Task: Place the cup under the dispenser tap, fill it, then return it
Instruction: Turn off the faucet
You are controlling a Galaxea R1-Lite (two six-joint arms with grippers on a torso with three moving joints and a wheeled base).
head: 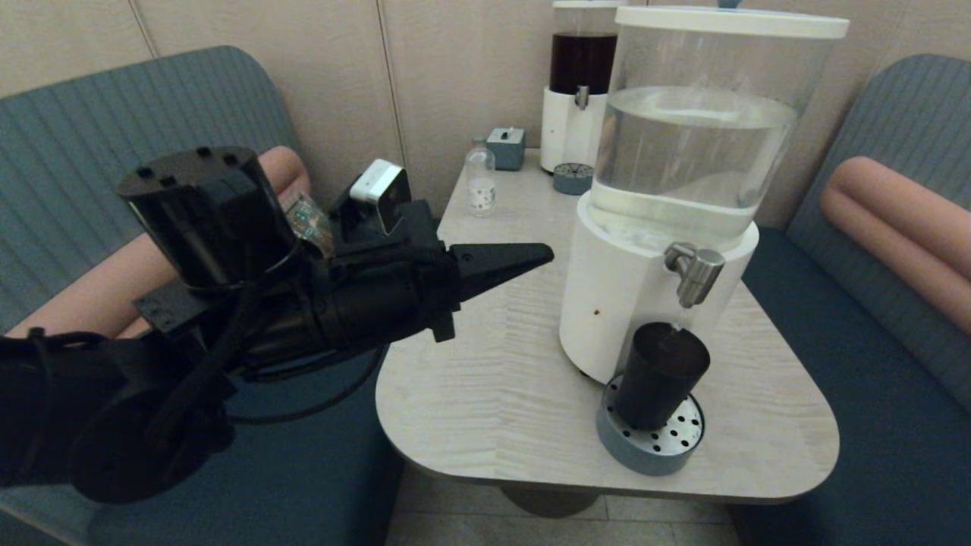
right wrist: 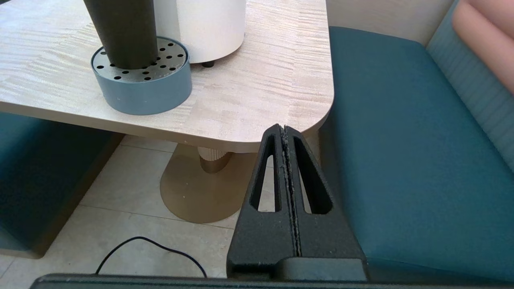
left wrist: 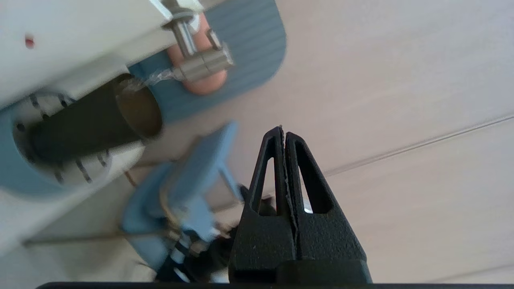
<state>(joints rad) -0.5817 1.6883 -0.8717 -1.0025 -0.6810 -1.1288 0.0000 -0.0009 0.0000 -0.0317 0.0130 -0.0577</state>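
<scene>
The black cup (head: 658, 374) stands upright on the perforated blue-grey drip tray (head: 651, 447), directly under the steel dispenser tap (head: 694, 271) of the big white-based water dispenser (head: 667, 189). A thin stream of water runs from the tap (left wrist: 200, 66) into the cup (left wrist: 92, 128). My left gripper (head: 542, 256) hovers shut and empty above the table, its tip just left of the dispenser. My right gripper (right wrist: 284, 129) is shut and empty, parked low beside the table's near right corner, below the cup (right wrist: 122, 32); it does not show in the head view.
A slimmer dark-liquid dispenser (head: 580, 83) with its own small tray (head: 573, 179) stands at the back, with a small clear bottle (head: 480, 178) and a teal box (head: 506, 147). Teal benches (head: 872, 341) flank the table (head: 493, 379). A cable (right wrist: 152, 245) lies on the floor.
</scene>
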